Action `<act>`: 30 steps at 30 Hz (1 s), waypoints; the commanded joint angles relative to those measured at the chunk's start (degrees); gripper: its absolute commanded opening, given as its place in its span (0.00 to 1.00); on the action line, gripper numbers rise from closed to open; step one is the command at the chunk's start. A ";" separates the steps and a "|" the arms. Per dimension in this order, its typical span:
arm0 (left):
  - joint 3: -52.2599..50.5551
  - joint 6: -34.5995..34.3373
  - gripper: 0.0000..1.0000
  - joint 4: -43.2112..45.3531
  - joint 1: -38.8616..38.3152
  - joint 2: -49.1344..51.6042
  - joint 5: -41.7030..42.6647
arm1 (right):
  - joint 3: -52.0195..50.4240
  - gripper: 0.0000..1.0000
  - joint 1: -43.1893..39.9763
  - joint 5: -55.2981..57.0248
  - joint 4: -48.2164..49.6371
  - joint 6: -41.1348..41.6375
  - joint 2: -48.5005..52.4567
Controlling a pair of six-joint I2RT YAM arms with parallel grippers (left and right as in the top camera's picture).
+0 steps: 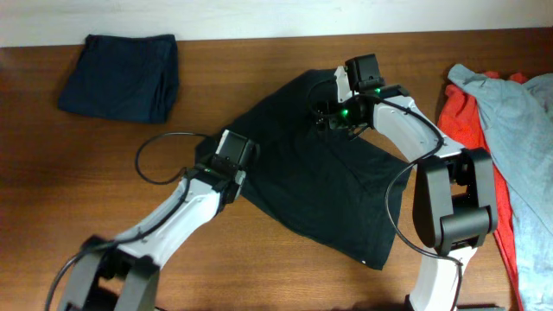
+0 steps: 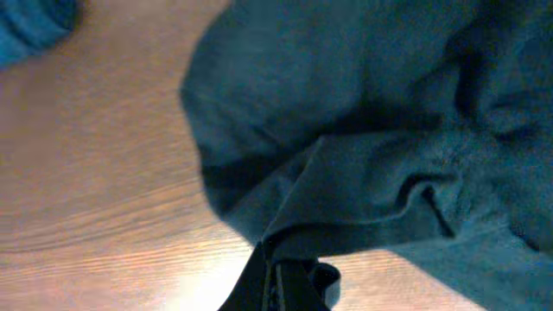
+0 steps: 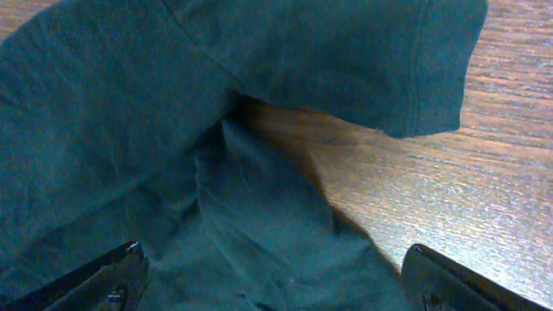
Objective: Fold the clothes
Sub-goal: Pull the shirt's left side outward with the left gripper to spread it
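Observation:
The clothes lie on the brown table (image 1: 259, 60). A black T-shirt (image 1: 320, 181) is spread crumpled at the middle, with a small white mark (image 1: 365, 263) near its lower hem. My left gripper (image 1: 233, 169) is at the shirt's left edge. In the left wrist view it (image 2: 275, 259) is shut on a pinched fold of the shirt (image 2: 363, 173). My right gripper (image 1: 335, 115) hovers over the shirt's upper part. Seen from the right wrist, it (image 3: 276, 285) is open, its fingers (image 3: 112, 278) wide apart over the cloth (image 3: 173, 130), with a sleeve (image 3: 389, 69) ahead.
A folded navy garment (image 1: 121, 76) lies at the back left. A red garment (image 1: 471, 121) and a pale grey-blue one (image 1: 518, 130) are heaped at the right edge. My left arm's black cable (image 1: 160, 160) loops above the wood left of the shirt.

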 commanded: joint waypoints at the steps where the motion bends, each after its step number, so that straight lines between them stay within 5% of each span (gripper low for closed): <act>1: 0.74 2.47 0.04 -3.78 -0.22 -4.42 -1.44 | 0.85 0.99 -0.35 0.96 0.15 0.66 -1.36; 17: 0.66 -2.60 0.13 -23.39 -0.22 -5.29 -1.38 | 0.85 0.99 -0.35 0.96 0.15 0.63 -1.36; 22: 0.66 -6.40 0.49 -22.47 -0.22 -5.29 0.96 | 0.85 0.99 -0.35 0.96 0.15 0.63 -1.36; 24: 0.66 -13.33 0.53 -22.53 0.31 -5.29 4.37 | 0.85 0.99 -0.35 0.96 0.15 0.66 -1.36; 26: 0.66 -20.96 0.49 -22.23 2.54 -5.29 9.73 | 0.85 0.99 -0.35 0.96 0.15 0.66 -1.36; 28: 0.66 -23.54 0.20 -20.31 5.64 -5.27 13.31 | 0.85 0.99 -0.35 0.96 0.15 0.66 -1.36; 30: 0.66 -24.04 0.03 -18.27 8.09 -5.27 15.80 | 0.85 0.99 -0.35 0.96 0.15 0.63 -1.36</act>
